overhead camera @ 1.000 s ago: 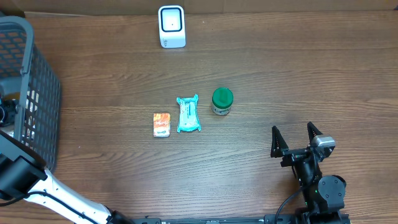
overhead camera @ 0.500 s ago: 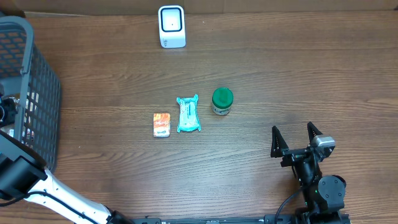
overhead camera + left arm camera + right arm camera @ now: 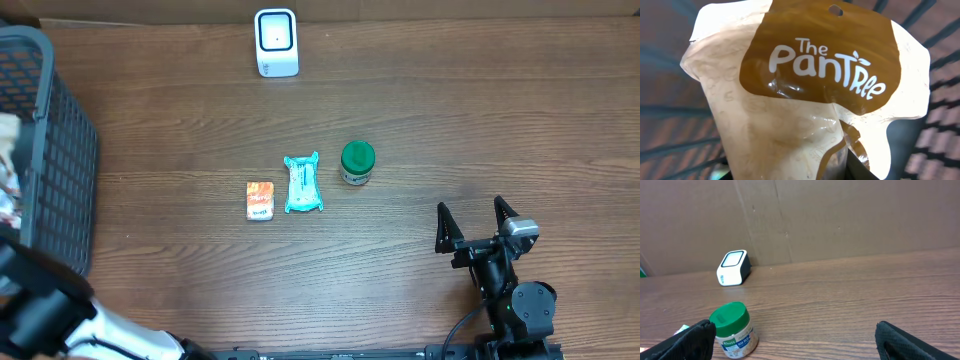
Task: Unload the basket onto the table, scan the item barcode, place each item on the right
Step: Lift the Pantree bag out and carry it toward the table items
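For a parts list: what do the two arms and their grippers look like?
The right arm is mostly black, with round joint housings, a small silver block by the wrist and a black cable at its base. The right gripper has two slim, pointed black fingers. The left arm shows a white link and a black section.

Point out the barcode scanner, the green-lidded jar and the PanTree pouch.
barcode scanner [image 3: 276, 40]: overhead view, on its white top face.
green-lidded jar [image 3: 357, 157]: overhead view, on the green lid.
PanTree pouch [image 3: 815, 65]: left wrist view, on the brown logo panel.
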Tool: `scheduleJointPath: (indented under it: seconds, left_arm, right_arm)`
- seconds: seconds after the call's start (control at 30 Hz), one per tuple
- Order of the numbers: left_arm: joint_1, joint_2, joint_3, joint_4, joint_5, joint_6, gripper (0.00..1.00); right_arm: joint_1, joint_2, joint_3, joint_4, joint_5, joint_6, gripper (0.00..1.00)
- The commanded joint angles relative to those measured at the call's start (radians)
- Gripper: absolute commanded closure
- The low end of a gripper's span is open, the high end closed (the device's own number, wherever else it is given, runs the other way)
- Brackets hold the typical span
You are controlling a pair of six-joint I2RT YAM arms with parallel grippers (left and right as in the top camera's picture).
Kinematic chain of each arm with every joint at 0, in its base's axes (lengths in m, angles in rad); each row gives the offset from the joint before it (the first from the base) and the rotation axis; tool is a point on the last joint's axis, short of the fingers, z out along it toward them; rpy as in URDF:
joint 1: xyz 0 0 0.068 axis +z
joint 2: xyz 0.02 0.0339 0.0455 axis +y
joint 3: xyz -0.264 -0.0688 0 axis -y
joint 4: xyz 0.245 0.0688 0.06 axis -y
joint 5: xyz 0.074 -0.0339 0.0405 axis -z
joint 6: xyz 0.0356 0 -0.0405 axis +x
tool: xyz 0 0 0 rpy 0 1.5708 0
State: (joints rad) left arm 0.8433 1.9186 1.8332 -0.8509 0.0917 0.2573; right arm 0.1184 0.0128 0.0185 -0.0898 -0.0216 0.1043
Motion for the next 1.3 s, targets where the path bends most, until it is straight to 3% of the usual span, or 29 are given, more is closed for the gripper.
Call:
scheduleJointPath:
  seconds: [0.0, 0.27, 0.47, 0.6, 0.77, 0.87, 1.1, 1.27]
  left_arm:
    - [-0.023, -0.147, 0.002, 0.021, 0.106, -0.15, 0.96]
    - [-0.075, -0.385, 0.002, 0.119, 0.259, -0.403, 0.96]
    - [-0.155, -0.541, 0.002, 0.073, 0.305, -0.446, 0.96]
    - [-0.285, -0.603, 0.002, -0.087, 0.32, -0.449, 0.96]
    - [-0.472, -0.561, -0.024, -0.345, 0.304, -0.444, 0.96]
    - [-0.566, -0.514, -0.065, -0.416, 0.263, -0.445, 0.96]
    - [-0.747, -0.456, -0.301, -0.341, 0.168, -0.492, 0.96]
    - [-0.785, -0.456, -0.436, -0.259, 0.079, -0.521, 0.96]
  right_arm:
    - [-0.001, -0.009, -0.01, 0.006, 0.002, 0.001, 0.0]
    - [-0.001, -0.009, -0.01, 0.006, 0.002, 0.001, 0.0]
    - [-0.001, -0.009, -0.01, 0.006, 0.002, 0.001, 0.0]
    - [-0.001, -0.009, -0.01, 0.006, 0.002, 0.001, 0.0]
    - [-0.001, -0.009, -0.01, 0.006, 0.002, 0.001, 0.0]
    - [-0.001, -0.009, -0.01, 0.006, 0.002, 0.001, 0.0]
    - [-0.001, -0.009, -0.01, 0.006, 0.002, 0.001, 0.0]
    - [-0.001, -0.009, -0.01, 0.006, 0.002, 0.001, 0.0]
